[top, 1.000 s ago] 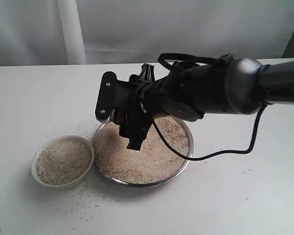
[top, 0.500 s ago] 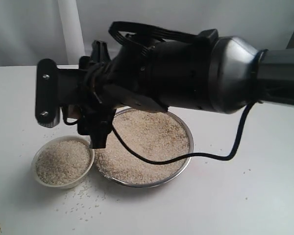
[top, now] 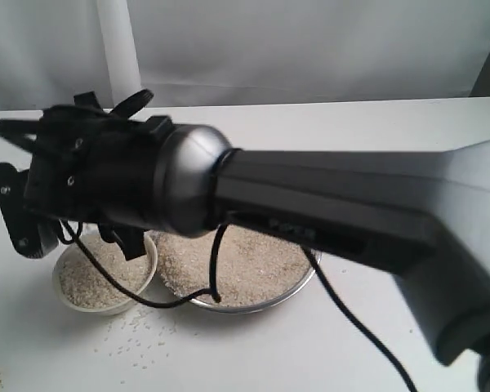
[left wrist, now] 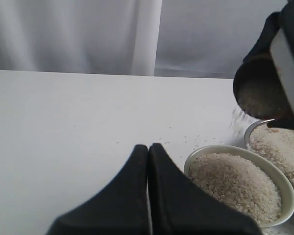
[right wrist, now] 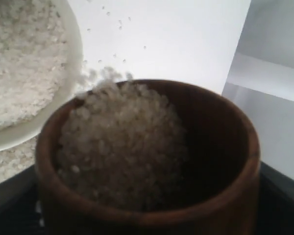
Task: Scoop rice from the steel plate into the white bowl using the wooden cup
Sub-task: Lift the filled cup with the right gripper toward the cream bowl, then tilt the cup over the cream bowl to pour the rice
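The wooden cup (right wrist: 225, 127) is heaped with rice (right wrist: 122, 142) and my right gripper (top: 65, 220) is shut on it. In the left wrist view the cup (left wrist: 259, 90) hangs tilted above the gap between the white bowl (left wrist: 206, 152) and the steel plate (left wrist: 257, 126), with grains spilling off its lip (left wrist: 237, 116). The bowl (top: 65, 255) is nearly full of rice (top: 94, 282). The plate (top: 306, 282) holds a wide bed of rice (top: 261, 265). The arm hides the cup in the exterior view. My left gripper (left wrist: 148, 147) is shut and empty, raised above the table beside the bowl.
Loose grains (top: 139, 335) lie scattered on the white table (top: 253, 351) in front of the bowl. The right arm (top: 327, 212) spans most of the exterior view, and its black cable (top: 188, 298) droops over the plate. A white curtain (left wrist: 88, 34) hangs behind.
The right arm swung left, carrying the cup from above the steel plate to above the white bowl's edge, and moved closer to the camera. Grains now spill from the cup.
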You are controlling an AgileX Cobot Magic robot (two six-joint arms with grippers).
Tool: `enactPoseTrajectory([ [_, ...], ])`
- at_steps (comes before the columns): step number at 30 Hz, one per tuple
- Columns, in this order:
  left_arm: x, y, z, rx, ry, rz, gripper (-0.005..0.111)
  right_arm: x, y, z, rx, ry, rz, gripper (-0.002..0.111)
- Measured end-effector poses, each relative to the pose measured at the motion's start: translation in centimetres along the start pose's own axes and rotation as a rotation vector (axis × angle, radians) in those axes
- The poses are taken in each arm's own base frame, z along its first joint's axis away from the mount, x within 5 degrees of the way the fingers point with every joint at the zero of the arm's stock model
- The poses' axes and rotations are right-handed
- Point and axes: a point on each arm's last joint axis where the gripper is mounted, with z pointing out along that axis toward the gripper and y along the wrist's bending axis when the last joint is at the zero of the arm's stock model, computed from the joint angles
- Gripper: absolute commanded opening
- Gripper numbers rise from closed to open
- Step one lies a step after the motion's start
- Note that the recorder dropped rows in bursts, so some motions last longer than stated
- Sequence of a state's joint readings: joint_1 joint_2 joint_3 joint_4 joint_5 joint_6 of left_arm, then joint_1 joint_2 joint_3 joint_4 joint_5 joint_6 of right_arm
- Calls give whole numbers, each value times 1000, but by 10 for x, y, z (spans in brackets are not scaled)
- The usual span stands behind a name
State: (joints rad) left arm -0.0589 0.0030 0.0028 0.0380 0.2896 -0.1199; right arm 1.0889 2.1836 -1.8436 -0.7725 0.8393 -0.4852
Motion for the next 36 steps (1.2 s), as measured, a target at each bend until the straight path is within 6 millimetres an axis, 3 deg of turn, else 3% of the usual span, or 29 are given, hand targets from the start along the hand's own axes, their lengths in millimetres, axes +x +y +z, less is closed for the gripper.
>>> enactPoseTrajectory([
  [7,0,0,0,0,0,0,0,-7,20,22,-23,86,-119,0],
  [16,0,0,0,0,0,0,0,-15,25,21,2,100,-216,0],
  [26,0,0,0,0,0,0,0,-17,34,35,11,151,-351,0],
  [36,0,0,0,0,0,0,0,-24,37,31,49,168,-437,0],
])
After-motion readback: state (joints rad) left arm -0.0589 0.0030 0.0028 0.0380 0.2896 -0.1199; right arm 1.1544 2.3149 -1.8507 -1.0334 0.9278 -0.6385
